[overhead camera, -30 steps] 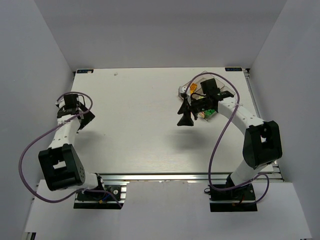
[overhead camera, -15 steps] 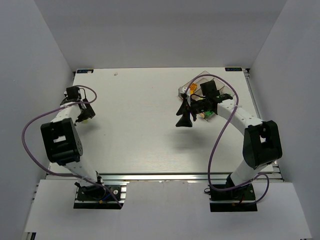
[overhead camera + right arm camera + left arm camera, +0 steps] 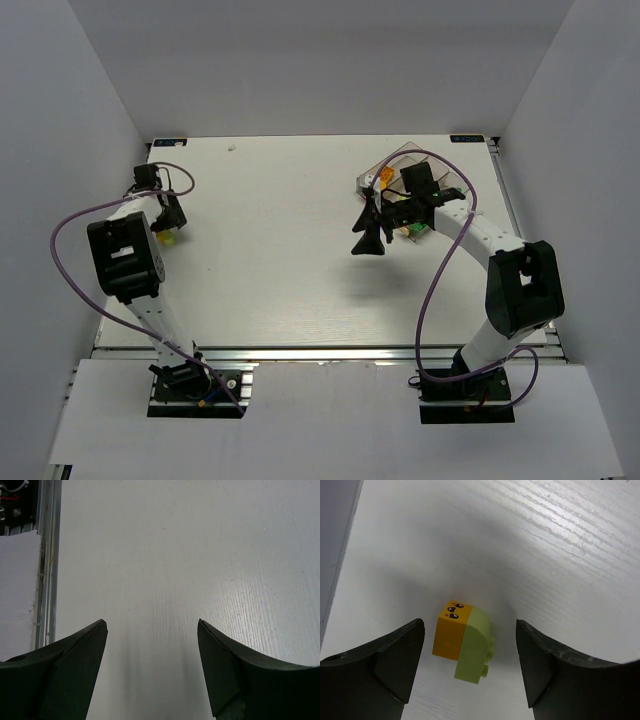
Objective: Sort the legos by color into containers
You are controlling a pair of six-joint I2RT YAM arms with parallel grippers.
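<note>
The left gripper point(image 3: 469, 624) stands open, its fingers either side of two joined legos without touching them. One is an orange brick point(image 3: 451, 630) printed with two dark eyes over small pink marks. The other is a rounded lime brick point(image 3: 474, 651). Both lie on the white table point(image 3: 280, 230) near its left edge. The right gripper point(image 3: 152, 622) is open too, with only bare table between its fingers. It hangs just beside the bins point(image 3: 400, 160) at the far right, which hold a few bricks. Since a second ago the left arm has swung its elbow up and reached in over the pair. The right arm has barely moved.
</note>
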